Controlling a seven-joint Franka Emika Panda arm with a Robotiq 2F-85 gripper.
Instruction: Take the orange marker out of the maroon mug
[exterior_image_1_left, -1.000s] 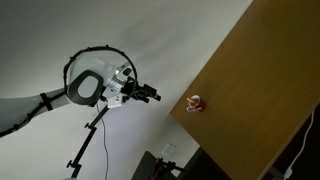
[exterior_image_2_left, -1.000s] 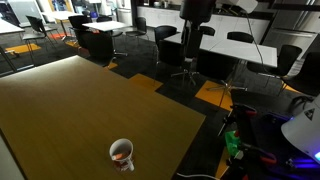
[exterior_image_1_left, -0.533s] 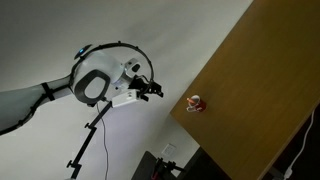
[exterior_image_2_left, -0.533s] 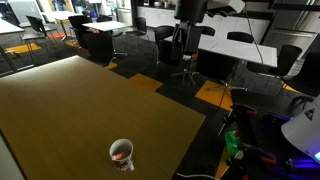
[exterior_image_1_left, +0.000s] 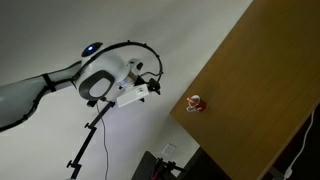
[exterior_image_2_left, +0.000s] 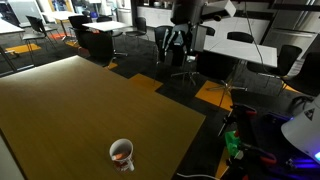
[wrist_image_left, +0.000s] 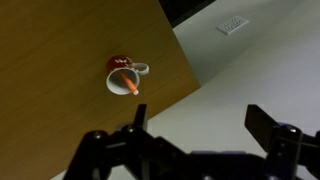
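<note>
The maroon mug (wrist_image_left: 121, 73) stands near a corner of the brown wooden table (wrist_image_left: 60, 90). It also shows in both exterior views (exterior_image_1_left: 196, 103) (exterior_image_2_left: 122, 154). The orange marker (wrist_image_left: 128, 82) leans inside it with one end over the rim. My gripper (wrist_image_left: 200, 125) is open and empty. It hangs in the air off the table's edge, well apart from the mug. In an exterior view the gripper (exterior_image_1_left: 155, 85) is beside the table, and in an exterior view it (exterior_image_2_left: 176, 40) is high above the far floor.
A tripod stand (exterior_image_1_left: 88, 140) is below the arm. Office tables and chairs (exterior_image_2_left: 230, 45) stand behind the table. A dark robot stand with a green object on its side sits by the table's corner. The table edge (wrist_image_left: 185, 70) runs diagonally in the wrist view.
The arm has turned and moved: the gripper has stayed nearly in place in one exterior view and shifted slightly leftward in the other. The mug and marker have not moved.
</note>
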